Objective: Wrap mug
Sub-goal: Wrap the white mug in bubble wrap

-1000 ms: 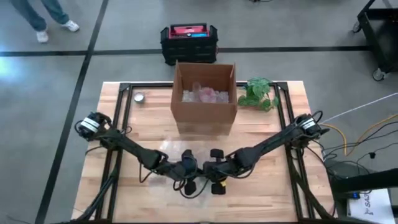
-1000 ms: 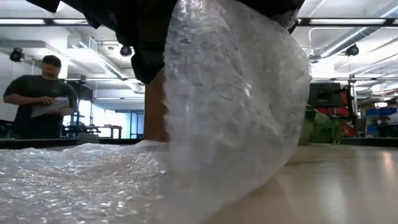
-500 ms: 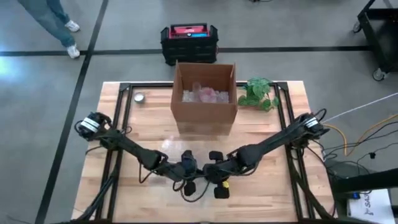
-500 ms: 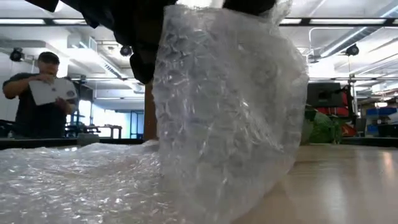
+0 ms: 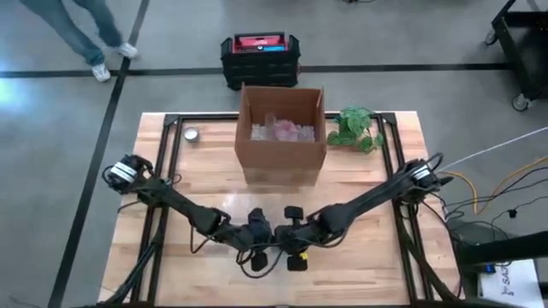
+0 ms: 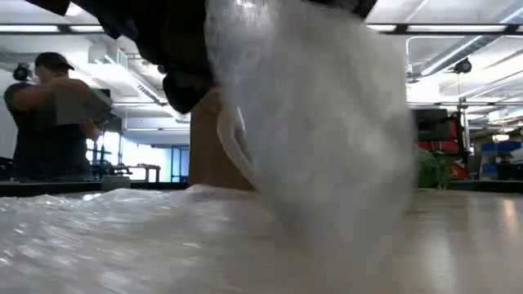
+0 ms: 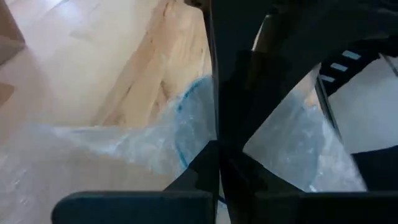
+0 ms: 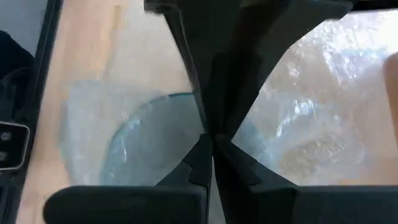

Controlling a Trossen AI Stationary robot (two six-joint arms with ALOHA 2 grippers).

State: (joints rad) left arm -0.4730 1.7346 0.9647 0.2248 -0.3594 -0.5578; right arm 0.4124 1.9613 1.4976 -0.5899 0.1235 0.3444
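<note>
Broadly, largest to smallest:

Table: a pale wooden slatted table (image 5: 377, 257) carried both arms, which met low at its near middle.

Box: an open brown cardboard box (image 5: 282, 162) stood at the far middle, well apart from the work.

Wrap: a clear sheet of bubble wrap (image 6: 106, 245) lay spread on the table and rose in a tall fold around the mug. It looked light, limp and slippery, so an edge pinch would suit it best.

Mug: an opaque white mug with a blue rim sat inside the fold between the grippers. Judged fragile and smooth; best steadied through the padding.

Left gripper (image 5: 257, 252): jaws together, pinching the wrap.

Right gripper (image 5: 295, 252): jaws together on the wrap beside the mug.
</note>
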